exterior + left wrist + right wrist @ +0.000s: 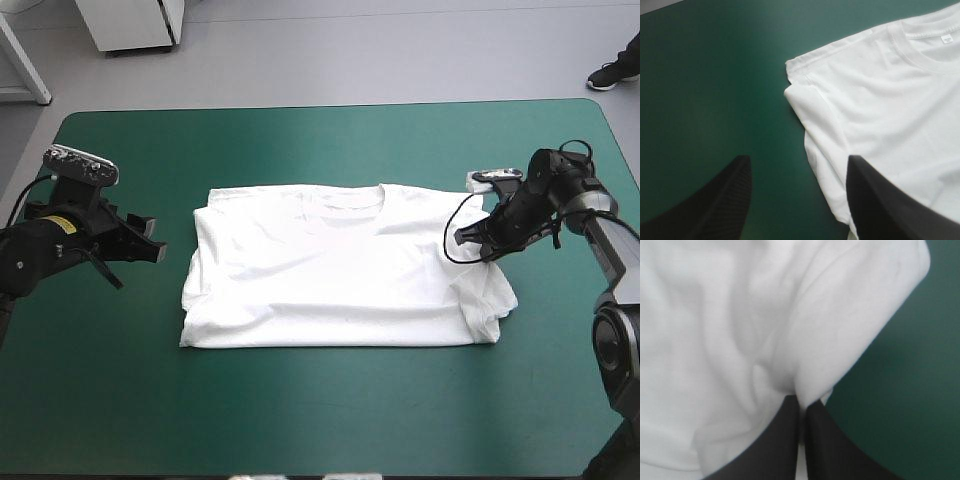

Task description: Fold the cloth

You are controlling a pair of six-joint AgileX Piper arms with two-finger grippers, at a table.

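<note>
The white T-shirt (340, 265) lies spread flat in the middle of the teal-green table, collar toward the far edge, both sleeves folded in. My left gripper (150, 245) hovers just off the shirt's left side, open, with nothing between its fingers. In the left wrist view the left gripper (797, 192) straddles the T-shirt's (880, 110) left edge, one finger over the cloth. My right gripper (468, 240) sits at the shirt's right side, shut on the T-shirt (765, 320). In the right wrist view the right gripper (802, 407) pinches a raised fold of white cloth.
Bare teal-green cover (320, 410) runs along the near side and on the left beyond the shirt. A black cable loop hangs by the right gripper.
</note>
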